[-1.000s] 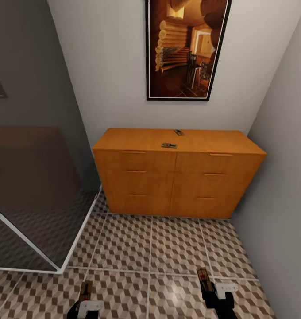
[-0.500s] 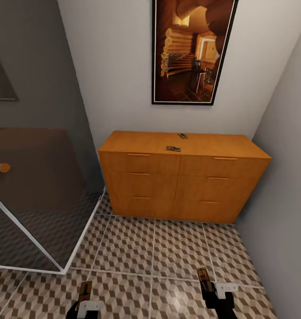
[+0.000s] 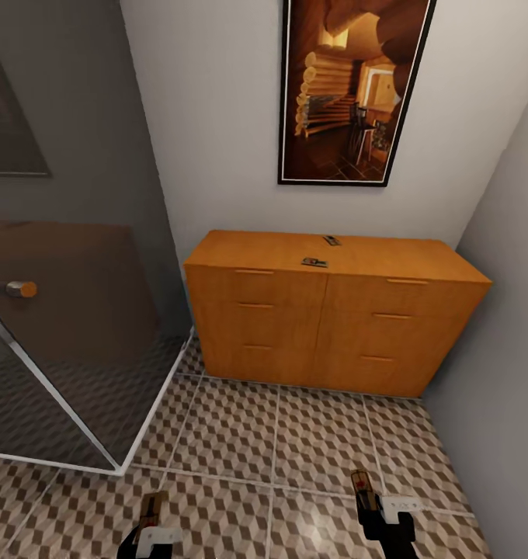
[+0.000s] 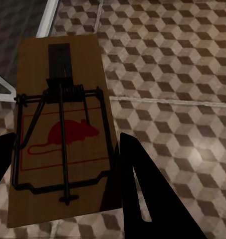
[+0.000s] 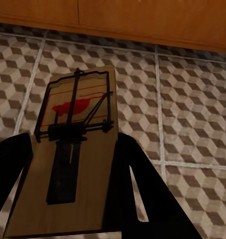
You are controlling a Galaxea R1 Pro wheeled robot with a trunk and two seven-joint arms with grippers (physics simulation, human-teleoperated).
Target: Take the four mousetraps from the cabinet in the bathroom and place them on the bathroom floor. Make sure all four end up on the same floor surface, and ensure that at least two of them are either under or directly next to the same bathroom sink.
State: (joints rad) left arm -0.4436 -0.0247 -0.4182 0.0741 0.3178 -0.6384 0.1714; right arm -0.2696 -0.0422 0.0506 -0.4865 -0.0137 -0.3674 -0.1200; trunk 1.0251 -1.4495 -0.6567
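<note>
No readable text.
The held mousetraps (image 4: 60,129) (image 5: 68,154) bear only a red mouse drawing, no words.

Head camera looks down from standing height toward the cabinet (image 3: 334,310); both wrist cameras face close over the bathroom floor (image 3: 295,458), shared by all.

Two mousetraps (image 3: 314,262) (image 3: 331,241) lie flat on the orange-brown cabinet (image 3: 326,326); two more, brown boards (image 4: 60,129) (image 5: 73,149) with red mouse marks, hang above the cube-patterned floor (image 3: 295,442).
</note>
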